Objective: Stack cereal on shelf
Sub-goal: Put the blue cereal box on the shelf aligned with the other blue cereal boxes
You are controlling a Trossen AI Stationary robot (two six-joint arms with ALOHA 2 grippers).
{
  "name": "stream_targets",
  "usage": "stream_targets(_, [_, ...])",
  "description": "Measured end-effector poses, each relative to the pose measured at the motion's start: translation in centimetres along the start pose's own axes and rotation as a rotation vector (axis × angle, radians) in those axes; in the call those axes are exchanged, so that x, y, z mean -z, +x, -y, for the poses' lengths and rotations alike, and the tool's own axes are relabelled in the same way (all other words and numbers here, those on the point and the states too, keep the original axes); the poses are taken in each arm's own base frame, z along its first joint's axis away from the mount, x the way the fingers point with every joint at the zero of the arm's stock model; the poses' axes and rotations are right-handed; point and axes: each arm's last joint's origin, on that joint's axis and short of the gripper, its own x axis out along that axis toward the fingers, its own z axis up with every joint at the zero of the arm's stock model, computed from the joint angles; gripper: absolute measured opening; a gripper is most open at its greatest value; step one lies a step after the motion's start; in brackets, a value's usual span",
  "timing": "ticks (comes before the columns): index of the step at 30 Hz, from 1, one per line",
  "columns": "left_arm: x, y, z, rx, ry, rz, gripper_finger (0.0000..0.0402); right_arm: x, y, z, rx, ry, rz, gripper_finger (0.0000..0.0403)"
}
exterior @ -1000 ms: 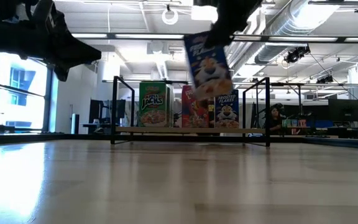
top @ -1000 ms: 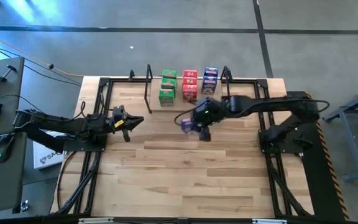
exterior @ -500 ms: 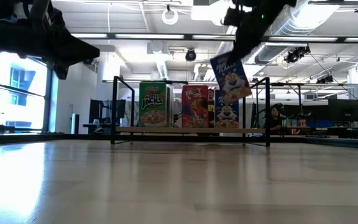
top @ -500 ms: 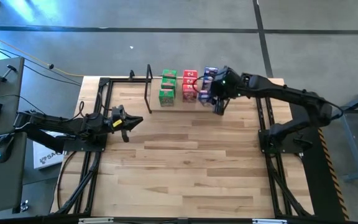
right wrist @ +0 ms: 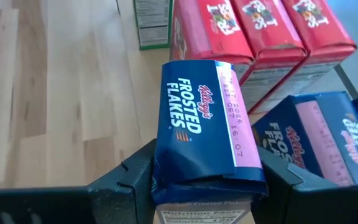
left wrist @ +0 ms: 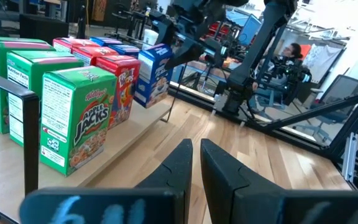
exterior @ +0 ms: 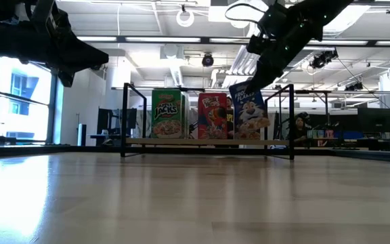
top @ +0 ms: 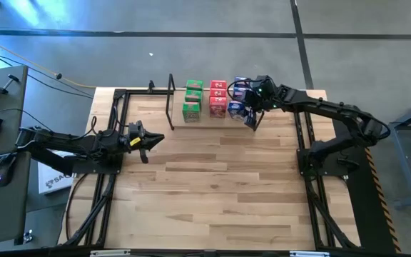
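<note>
The shelf stands along the table's far edge, a wooden board between black end frames. On it stand rows of green, red and blue cereal boxes. My right gripper is at the shelf's right end, shut on a blue Frosted Flakes box. That box is at the near end of the blue row, beside a red box. My left gripper waits shut, above the table's left side. My right gripper pinches the blue box's top end between its two fingers, one on each of two opposite faces. The fingers come slanting down from the right. The box hangs nearly upright, slightly tilted; whether its lower end touches the board, I cannot tell.
The shelf's right black upright stands close beside my right arm. Black frame rails run along the table's left and right sides. Bare wood spreads toward the near edge. A person sits in the room beyond.
My right gripper has carried the blue box from above the table's middle toward the far edge. It has come down at the shelf's right end. The box, tilted and high before, now hangs nearly upright at board level, in front of the blue row.
</note>
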Motion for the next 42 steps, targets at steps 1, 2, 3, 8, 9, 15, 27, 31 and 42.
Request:
stream_targets(1, [0.0, 0.0, 0.0, 0.000, 0.000, 0.000, 0.0025, 0.2, 0.1, 0.1, 0.001, 0.003, 0.003, 0.0177])
stream_targets(2, [0.0, 0.0, 0.0, 0.000, 0.000, 0.000, 0.0025, 0.4, 0.3, 0.2, 0.005, 0.006, 0.007, 0.0177])
stream_targets(3, [0.0, 0.0, 0.0, 0.000, 0.000, 0.000, 0.0025, 0.6, 0.4, 0.3, 0.010, 0.009, 0.011, 0.0177])
stream_targets(8, [0.0, 0.0, 0.0, 0.000, -0.002, 0.000, 0.0025, 1.0, 0.8, 1.0, 0.032, 0.011, 0.026, 0.0177])
stream_targets(9, [0.0, 0.0, 0.0, 0.000, -0.004, 0.000, 0.0025, 1.0, 0.8, 1.1, 0.036, 0.006, 0.027, 0.0177])
stream_targets(15, [0.0, 0.0, 0.0, -0.001, -0.009, 0.000, 0.0025, 1.4, 1.9, 1.4, 0.040, 0.014, -0.001, 0.0177])
stream_targets(27, [0.0, 0.0, 0.0, -0.002, -0.011, 0.002, 0.0025, 1.9, 3.0, 1.6, 0.092, 0.038, -0.062, 0.0227])
stream_targets(31, [0.0, 0.0, 0.0, -0.003, -0.011, 0.002, 0.0025, 1.8, 2.9, 1.6, 0.113, 0.035, -0.066, 0.0243])
stream_targets(42, [0.2, 0.0, -0.1, -0.009, -0.002, -0.016, 0.0025, 0.7, -0.5, 1.0, 0.205, 0.006, 0.005, 0.0245])
